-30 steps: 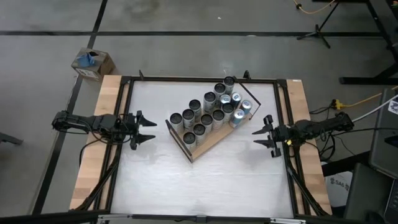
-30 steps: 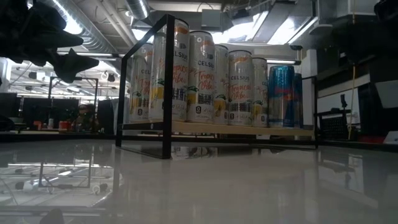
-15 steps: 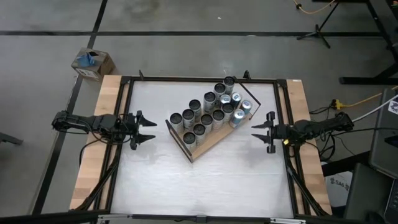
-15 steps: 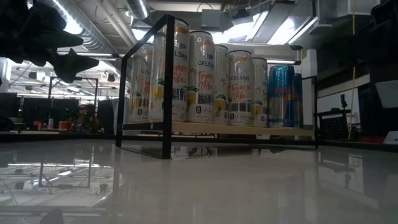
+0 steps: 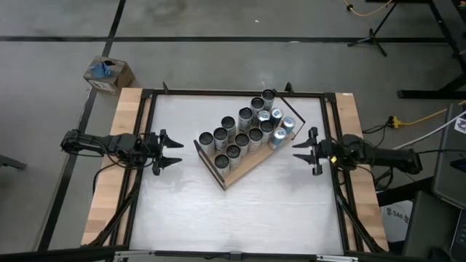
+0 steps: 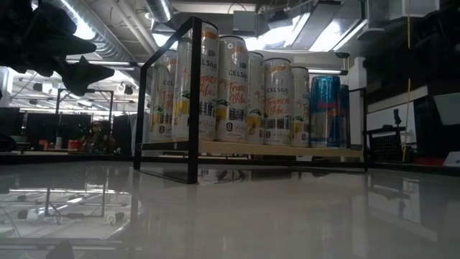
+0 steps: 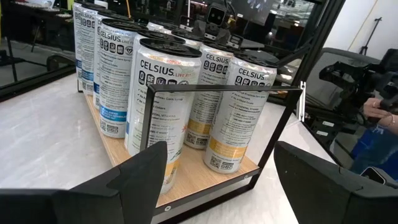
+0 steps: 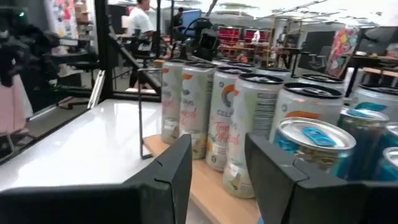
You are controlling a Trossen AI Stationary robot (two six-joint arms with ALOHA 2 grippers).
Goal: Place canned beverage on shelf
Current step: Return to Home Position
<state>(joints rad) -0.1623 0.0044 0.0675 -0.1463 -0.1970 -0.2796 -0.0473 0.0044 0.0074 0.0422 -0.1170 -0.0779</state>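
Observation:
The shelf (image 5: 227,177), a light wood board with a thin dark frame at its ends, lies slantwise at the table's centre. Several canned beverages (image 5: 244,132) stand upright on it, tall white ones (image 6: 233,86) and blue ones (image 6: 325,108) at its right end. My left gripper (image 5: 177,152) hovers open at the table's left edge and points level at the shelf's left end (image 7: 118,155). My right gripper (image 5: 297,154) hovers part open at the right edge, holds nothing and points at the blue cans (image 8: 311,137).
Pale wooden planks (image 5: 116,167) (image 5: 357,167) and black rails run along both table sides. A cardboard box (image 5: 109,73) sits on the floor beyond the far left corner. White table top (image 5: 233,218) lies between the shelf and the near edge. A person (image 8: 140,18) stands in the room behind.
My right arm has swung round at its base. Its gripper has shifted a little toward the table's far edge and now points straight across at the shelf's right end. The cans and the shelf have stayed where they were.

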